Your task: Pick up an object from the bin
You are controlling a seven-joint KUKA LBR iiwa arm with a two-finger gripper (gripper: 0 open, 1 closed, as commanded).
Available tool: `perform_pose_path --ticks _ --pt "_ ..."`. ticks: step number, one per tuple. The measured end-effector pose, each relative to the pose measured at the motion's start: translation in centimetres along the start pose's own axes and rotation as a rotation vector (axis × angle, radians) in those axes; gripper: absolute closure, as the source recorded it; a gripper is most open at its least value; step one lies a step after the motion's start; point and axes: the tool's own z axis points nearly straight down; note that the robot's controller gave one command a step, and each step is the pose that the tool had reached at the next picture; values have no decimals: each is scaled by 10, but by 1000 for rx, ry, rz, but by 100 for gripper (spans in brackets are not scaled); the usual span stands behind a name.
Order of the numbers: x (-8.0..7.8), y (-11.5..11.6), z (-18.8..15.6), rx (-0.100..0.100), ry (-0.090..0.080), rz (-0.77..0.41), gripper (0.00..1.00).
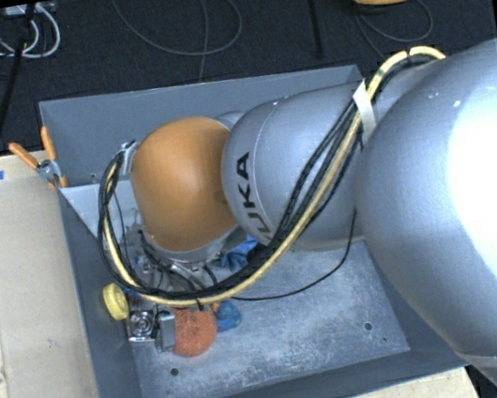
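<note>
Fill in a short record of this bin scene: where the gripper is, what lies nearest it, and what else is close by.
place: grey metal bin
gripper: low in the bin, near the wall on the view's left
nearest thing: reddish-orange lump, just beside the gripper
also close: yellow piece by that wall; blue piece on the lump's far side
held: cannot tell

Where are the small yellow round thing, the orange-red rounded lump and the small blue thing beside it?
small yellow round thing (114,301), camera view, its middle
orange-red rounded lump (194,333), camera view, its middle
small blue thing (229,317), camera view, its visible part
</note>
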Motion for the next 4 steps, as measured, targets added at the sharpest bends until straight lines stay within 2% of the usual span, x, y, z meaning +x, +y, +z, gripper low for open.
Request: perform_pose_path --ticks 1,2,3,4 --pt "-2 -1 -5 -1 -6 4 0" --pt "18 -38 38 -3 -11 -79 0" --pt "1 -73 45 -2 -9 -165 100" --pt "1 -73 45 -2 -8 -164 0"
